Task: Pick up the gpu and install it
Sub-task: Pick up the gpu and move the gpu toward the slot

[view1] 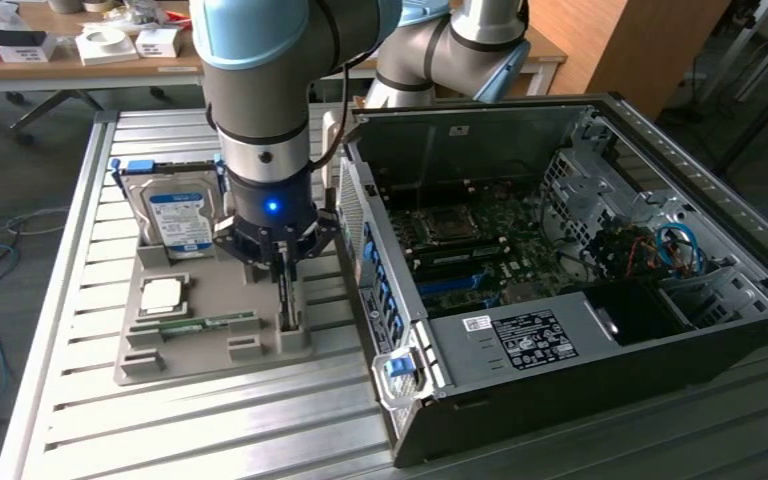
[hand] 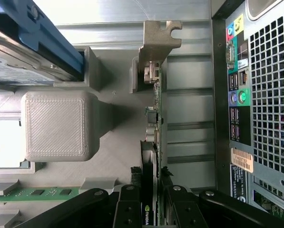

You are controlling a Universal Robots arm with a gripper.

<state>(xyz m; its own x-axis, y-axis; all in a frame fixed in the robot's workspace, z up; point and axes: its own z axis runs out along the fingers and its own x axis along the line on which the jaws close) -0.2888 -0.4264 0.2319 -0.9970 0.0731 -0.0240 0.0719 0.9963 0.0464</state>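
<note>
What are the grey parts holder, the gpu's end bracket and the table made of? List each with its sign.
Parts holder: probably 3D-printed plastic, matte grey; fine layer lines.
Bracket of the gpu: likely stamped sheet metal, dull silver.
Table: seemingly aluminium, brushed, slatted, reflective.

near end of gpu (hand: 157, 118) hidden by the hand (hand: 150, 194), hard drive (hand: 18, 61) cropped at edge

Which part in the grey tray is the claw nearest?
The gpu: the thin card standing on edge, held by the gripper, unlike the hard drive and memory stick.
</note>
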